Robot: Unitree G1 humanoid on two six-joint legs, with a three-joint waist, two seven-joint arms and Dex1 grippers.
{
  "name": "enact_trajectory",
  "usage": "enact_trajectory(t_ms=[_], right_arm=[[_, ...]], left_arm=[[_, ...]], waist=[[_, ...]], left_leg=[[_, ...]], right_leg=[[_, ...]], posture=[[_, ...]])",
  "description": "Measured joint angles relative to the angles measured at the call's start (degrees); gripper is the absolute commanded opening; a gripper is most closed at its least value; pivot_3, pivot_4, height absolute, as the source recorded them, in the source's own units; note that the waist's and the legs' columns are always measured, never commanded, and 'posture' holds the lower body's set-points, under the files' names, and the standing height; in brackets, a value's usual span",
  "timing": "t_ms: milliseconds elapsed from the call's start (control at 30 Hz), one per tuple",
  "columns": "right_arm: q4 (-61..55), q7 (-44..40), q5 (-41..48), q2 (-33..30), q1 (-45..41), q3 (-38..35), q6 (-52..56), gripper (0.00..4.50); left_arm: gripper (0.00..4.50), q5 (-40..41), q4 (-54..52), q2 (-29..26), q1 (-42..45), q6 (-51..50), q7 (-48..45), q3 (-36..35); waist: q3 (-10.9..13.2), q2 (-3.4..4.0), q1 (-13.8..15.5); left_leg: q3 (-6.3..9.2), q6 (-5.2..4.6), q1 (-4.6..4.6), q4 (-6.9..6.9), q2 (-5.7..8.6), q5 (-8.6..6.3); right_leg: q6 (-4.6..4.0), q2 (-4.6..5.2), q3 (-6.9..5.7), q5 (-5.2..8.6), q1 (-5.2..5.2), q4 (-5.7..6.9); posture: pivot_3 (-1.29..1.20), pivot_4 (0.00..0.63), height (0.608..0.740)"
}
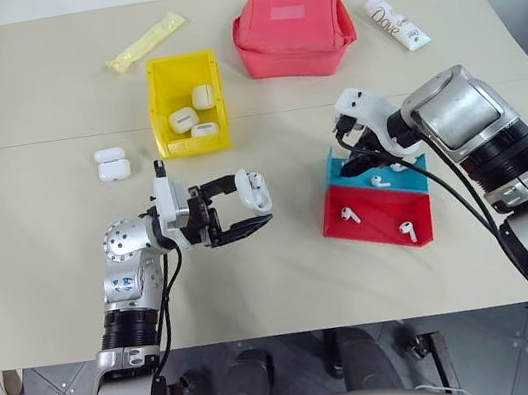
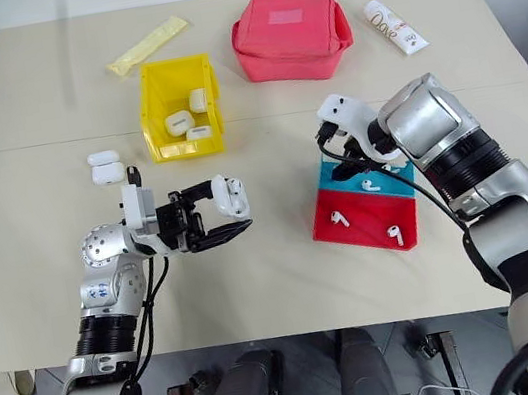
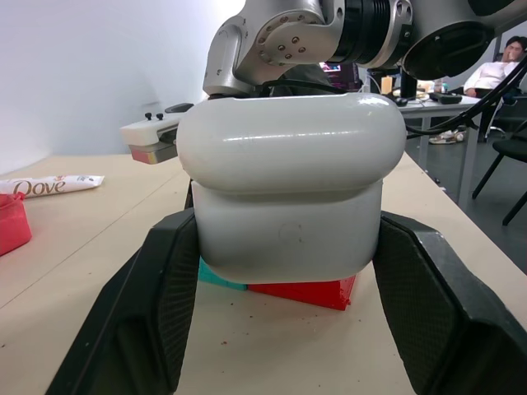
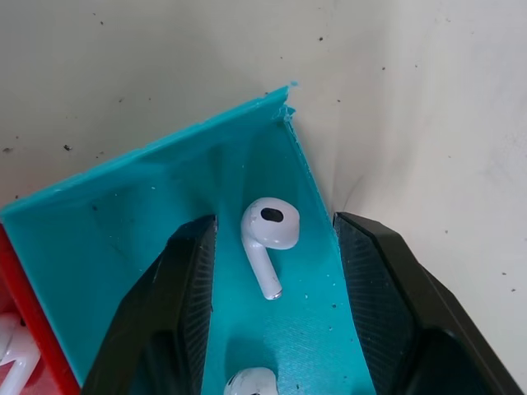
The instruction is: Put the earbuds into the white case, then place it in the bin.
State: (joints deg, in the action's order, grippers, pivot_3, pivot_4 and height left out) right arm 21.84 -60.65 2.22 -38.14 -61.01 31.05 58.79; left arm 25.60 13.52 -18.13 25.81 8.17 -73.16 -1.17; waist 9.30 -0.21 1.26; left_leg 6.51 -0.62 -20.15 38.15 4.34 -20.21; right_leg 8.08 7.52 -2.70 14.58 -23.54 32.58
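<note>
My left gripper is shut on the white case, held well above the table, left of centre. The left wrist view shows the case pinched between both black fingers. My right gripper points down into the blue end of a red-and-blue tray. Its fingers stand open on either side of one of the earbuds, touching nothing. More earbuds lie in the tray's red part. The yellow bin stands at the back, left of centre.
Three look-alike white cases lie inside the bin, and another one sits on the table to its left. Behind are a pink-red zip pouch, a Dove tube and a yellow packet.
</note>
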Motion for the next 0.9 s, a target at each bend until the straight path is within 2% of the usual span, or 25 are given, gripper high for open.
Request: enact_trajectory(t_ms=[133, 367, 433, 533, 700, 800, 900], right_arm=[[0.0, -0.4, -0.8, 0.0, 0.0, 0.0, -0.5, 0.49], [0.2, -0.4, -1.3, 0.4, 0.1, -0.4, -1.5, 0.49], [-0.7, 0.6, -0.8, 0.4, 1.3, -3.4, -2.8, 0.49], [-6.1, 1.5, 1.9, -0.1, 4.2, -10.4, -5.6, 0.49], [-22.7, 1.4, 11.0, -0.8, 16.0, -25.4, -11.0, 0.49], [-34.1, 2.0, 19.8, 0.9, 24.0, -35.1, -8.9, 0.49], [-44.9, 3.6, 29.5, 4.3, 30.4, -41.5, -5.4, 0.49]], left_arm=[[2.78, 0.0, 0.0, 0.0, -0.1, 0.0, 0.2, 0.0], [2.78, 0.0, 0.0, -0.1, -0.1, 0.0, -0.1, 0.1], [2.78, 0.0, 0.0, 0.1, -0.1, -0.2, -0.4, 0.6], [2.78, 0.2, 0.0, 0.9, -0.1, -0.7, -1.5, 2.0], [2.78, 0.8, 0.6, 2.7, 0.6, -1.1, -2.9, 3.4], [2.78, 1.2, 2.1, 4.1, 2.3, -1.2, -3.8, 3.7], [2.78, 1.3, 5.4, 4.6, 5.7, -1.2, -5.0, 3.7]], waist=[[0.0, -0.02, 0.0], [-0.1, -0.03, 0.0], [-0.1, -0.03, 0.1], [-0.1, -0.03, 0.1], [-0.1, -0.12, 0.3], [-0.1, -0.18, 0.3], [-0.2, -0.24, 0.3]], left_leg=[[0.0, 0.0, 0.0, 0.0, 0.0, 0.0], [0.0, 0.0, 0.01, 0.01, 0.0, 0.0], [0.0, 0.0, -0.01, 0.02, 0.03, 0.0], [0.0, -0.01, -0.01, 0.03, 0.03, 0.01], [-0.01, -0.01, -0.01, 0.05, 0.02, 0.01], [0.0, -0.01, -0.01, 0.07, 0.01, 0.01], [0.01, -0.01, 0.01, 0.08, -0.04, 0.01]], right_leg=[[0.0, 0.0, 0.0, 0.0, 0.0, 0.02], [0.0, 0.0, 0.0, 0.0, -0.02, 0.05], [0.0, 0.02, 0.0, 0.0, -0.03, 0.06], [0.0, 0.02, 0.0, 0.0, -0.03, 0.1], [-0.01, 0.01, -0.02, 0.0, 0.02, 0.06], [-0.01, 0.02, -0.02, 0.0, 0.05, 0.05], [-0.01, 0.0, -0.02, 0.0, 0.05, 0.07]], posture=[[0.0, 0.15, 0.74], [0.0, 0.15, 0.74], [0.0, 0.15, 0.74], [0.0, 0.15, 0.74], [0.0, 0.15, 0.74], [0.0, 0.15, 0.74], [0.0, 0.15, 0.74]])
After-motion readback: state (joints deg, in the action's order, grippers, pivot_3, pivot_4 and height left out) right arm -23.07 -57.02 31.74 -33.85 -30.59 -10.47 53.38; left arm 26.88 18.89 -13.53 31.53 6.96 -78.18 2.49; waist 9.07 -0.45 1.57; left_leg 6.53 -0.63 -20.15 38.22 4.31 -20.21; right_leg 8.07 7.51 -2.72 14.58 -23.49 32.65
